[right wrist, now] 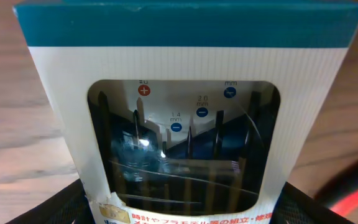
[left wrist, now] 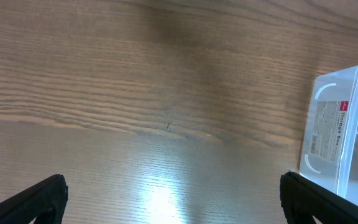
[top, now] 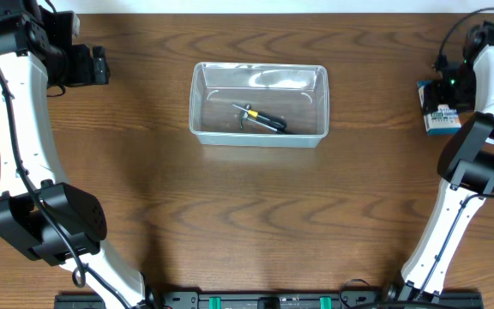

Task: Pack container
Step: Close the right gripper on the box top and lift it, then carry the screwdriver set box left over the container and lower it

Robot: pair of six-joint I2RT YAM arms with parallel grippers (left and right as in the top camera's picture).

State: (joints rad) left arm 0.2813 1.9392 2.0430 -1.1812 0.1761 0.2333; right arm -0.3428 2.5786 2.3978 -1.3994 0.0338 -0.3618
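The clear plastic container [top: 303, 99], rounded at its corners, sits mid-table [top: 144, 172] (wood-grained) with a small screwdriver [top: 264, 119] inside. The left gripper [top: 103, 65] gapes wide. Well to the side, the right gripper [top: 438, 101] clasps a windowed blue-and-white box [right wrist: 185, 62].

Table [top: 230, 215]: brown wood grain.
Box [top: 442, 118]: blue-and-white, windowed, small screwdrivers inside; near right edge.
Tool [top: 262, 119]: black-and-yellow; centre, toward far edge.

table [top: 256, 215]: brown wood, wavy dark grain
glare [left wrist: 157, 196]: soft white patch on the table, left wrist view
far edge [top: 230, 5]: pale strip
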